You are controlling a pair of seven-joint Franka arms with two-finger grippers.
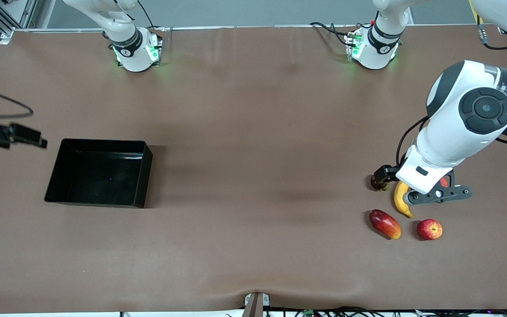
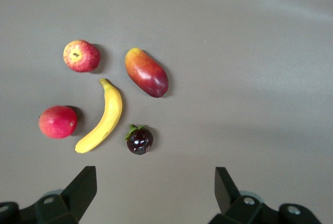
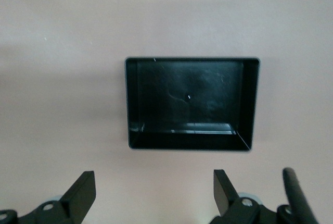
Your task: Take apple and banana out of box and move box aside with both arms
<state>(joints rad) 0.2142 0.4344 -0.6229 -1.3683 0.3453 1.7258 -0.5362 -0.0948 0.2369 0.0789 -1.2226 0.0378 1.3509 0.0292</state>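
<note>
Black box [image 1: 99,172] on the table [image 1: 253,176] toward the right arm's end, nothing visible inside. Fruit cluster well apart from the box, toward the left arm's end. Taking the banana [image 1: 401,199] as landmark: apple [image 1: 429,229] near its tip, nearer the front camera; mango [image 1: 385,224] beside the apple, also nearer the camera than the banana; dark mangosteen [image 1: 378,182] with green calyx just beside the banana, farther from the camera; plain red fruit [image 1: 444,181] beside the banana, mostly hidden under the wrist in the front view. No fruit touching another in the left wrist view.

Left gripper [image 2: 155,187] up in the air over the table beside the banana and mangosteen, fingers [image 2: 83,185] spread wide, nothing between them. Front view: left wrist hardware covers part of the banana.

Right gripper [image 3: 154,190] up over the table beside the box, at the left edge of the front view; fingers [image 3: 82,188] spread wide, holding nothing. Box fully in the right wrist view, glossy floor and all four walls visible.
</note>
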